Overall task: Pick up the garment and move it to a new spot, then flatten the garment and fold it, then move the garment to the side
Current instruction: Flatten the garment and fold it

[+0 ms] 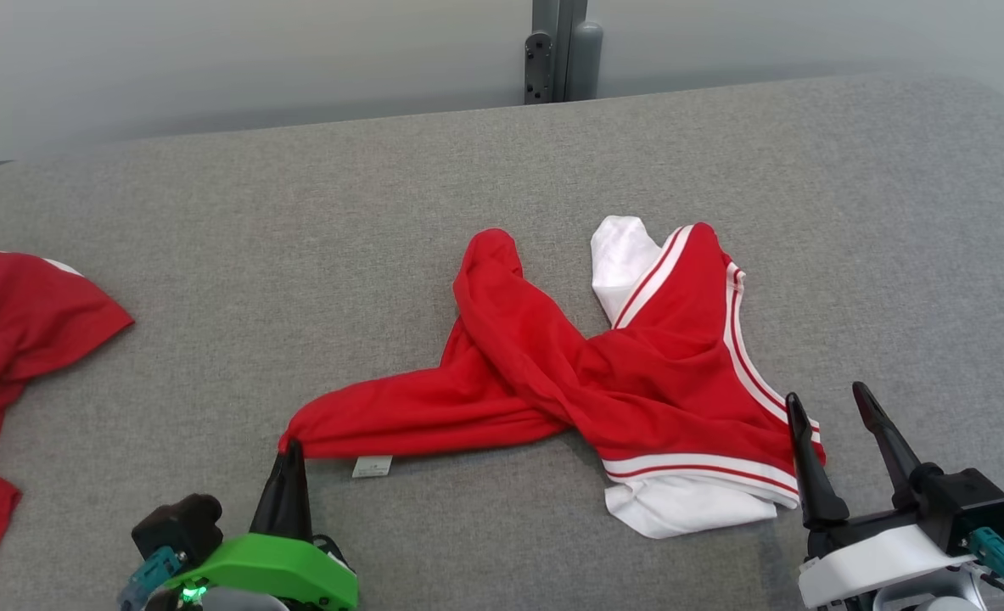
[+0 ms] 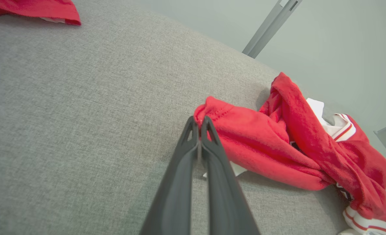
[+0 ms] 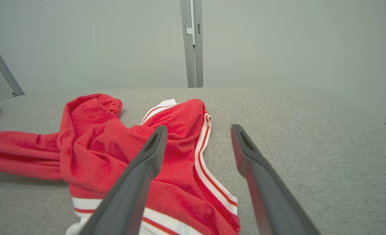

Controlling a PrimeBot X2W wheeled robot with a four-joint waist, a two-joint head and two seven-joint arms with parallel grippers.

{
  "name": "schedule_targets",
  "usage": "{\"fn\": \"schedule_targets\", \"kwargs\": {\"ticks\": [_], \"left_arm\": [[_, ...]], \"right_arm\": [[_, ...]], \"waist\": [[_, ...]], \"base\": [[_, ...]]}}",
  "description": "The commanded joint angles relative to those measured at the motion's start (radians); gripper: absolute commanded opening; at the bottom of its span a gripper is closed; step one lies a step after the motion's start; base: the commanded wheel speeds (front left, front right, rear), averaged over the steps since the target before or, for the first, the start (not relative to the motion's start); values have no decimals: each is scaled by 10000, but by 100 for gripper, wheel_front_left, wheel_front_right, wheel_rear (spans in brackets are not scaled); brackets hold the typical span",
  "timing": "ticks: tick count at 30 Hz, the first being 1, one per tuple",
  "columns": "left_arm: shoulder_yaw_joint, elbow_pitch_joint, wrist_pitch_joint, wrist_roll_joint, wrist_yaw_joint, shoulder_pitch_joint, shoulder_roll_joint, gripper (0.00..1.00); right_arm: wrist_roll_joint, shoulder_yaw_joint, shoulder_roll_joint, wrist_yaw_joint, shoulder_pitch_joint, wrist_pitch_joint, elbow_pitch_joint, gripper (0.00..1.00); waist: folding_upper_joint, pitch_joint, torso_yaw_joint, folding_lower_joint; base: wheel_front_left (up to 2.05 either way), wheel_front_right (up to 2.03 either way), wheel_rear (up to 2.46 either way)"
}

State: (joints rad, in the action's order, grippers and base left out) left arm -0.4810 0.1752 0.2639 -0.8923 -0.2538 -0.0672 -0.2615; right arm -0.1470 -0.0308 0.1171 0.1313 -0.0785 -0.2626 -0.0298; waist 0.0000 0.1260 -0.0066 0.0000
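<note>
While the left claw (image 1: 291, 446) pinches a corner of the garment (image 1: 552, 373), the right claw (image 1: 826, 395) gapes beside the striped hem (image 1: 697, 465). Likely step: flattening; next, let go of that corner.

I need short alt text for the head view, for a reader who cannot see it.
A crumpled red garment with white stripes lies on a grey padded surface; the left gripper is shut on its left tip, the right gripper is open at its right edge. A second red garment lies far left.
</note>
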Motion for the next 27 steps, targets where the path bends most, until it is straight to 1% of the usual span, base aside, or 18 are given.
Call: {"fn": "schedule_targets", "kwargs": {"ticks": [1,2,3,4,5,6,8,11,13,15,18,21,22,25,27], "left_arm": [[196,334,5,84,130,254,203,0],[243,546,7,127,231,281,266,0],[257,842,7,134,309,321,307,26],[205,1122,-34,81,369,360,341,49],[150,1364,-126,18,432,383,365,92],[134,1573,-275,-86,442,417,390,100],[238,1845,-483,-240,313,479,294,100],[459,1848,-648,-57,-133,465,-153,100],[565,1396,-756,71,-454,368,-398,100],[570,729,-916,276,-768,208,-804,100],[271,-470,-1388,580,-914,100,-1093,100],[-334,-1650,-1997,742,-995,43,-1027,100],[-615,-1985,-2189,781,-956,25,-913,100],[-1519,-2473,-2775,690,-663,-24,-404,100],[-2078,-2263,-3074,802,-401,-236,-175,100]], "right_arm": [[39,-64,-13,-10,-26,-33,-47,100],[11,-69,-26,-10,-6,-33,-65,100],[-9,-87,-39,-10,13,-33,-81,100],[-23,-108,-55,-10,30,-33,-94,100],[-35,-115,-75,-10,39,-33,-106,100],[-46,-122,-89,-10,27,-34,-113,100],[-49,-103,-111,-10,-25,-33,-125,100],[-52,-83,-138,-10,-103,-32,-126,100],[-42,-81,-150,-10,-126,-34,-110,100],[-33,-104,-149,-10,-105,-32,-113,100],[-20,-192,-183,-10,41,-34,-122,100],[-42,-205,-215,-10,182,-32,-90,100],[-53,-202,-230,-10,197,-34,-84,100],[-79,-207,-242,-10,241,-32,-65,100],[-87,-255,-248,-10,316,-32,-54,100]], "waist": [[0,-4,-100,0],[0,-8,-144,0],[0,-15,-201,0],[0,-12,-262,0],[0,-18,-321,0],[0,-29,-375,0],[0,-69,-496,0],[0,-121,-657,0],[0,-142,-753,0],[0,-133,-868,0],[0,-94,-1113,0],[0,-15,-1376,0],[0,13,-1456,0],[0,124,-1635,0],[0,251,-1740,0]], "base": [[0,0,0],[0,0,0],[0,0,0],[0,0,0],[0,0,0],[0,0,0],[0,0,0],[0,0,0],[0,0,0],[0,0,0],[0,0,0],[0,0,0],[0,0,0],[0,0,0],[0,0,0]]}}
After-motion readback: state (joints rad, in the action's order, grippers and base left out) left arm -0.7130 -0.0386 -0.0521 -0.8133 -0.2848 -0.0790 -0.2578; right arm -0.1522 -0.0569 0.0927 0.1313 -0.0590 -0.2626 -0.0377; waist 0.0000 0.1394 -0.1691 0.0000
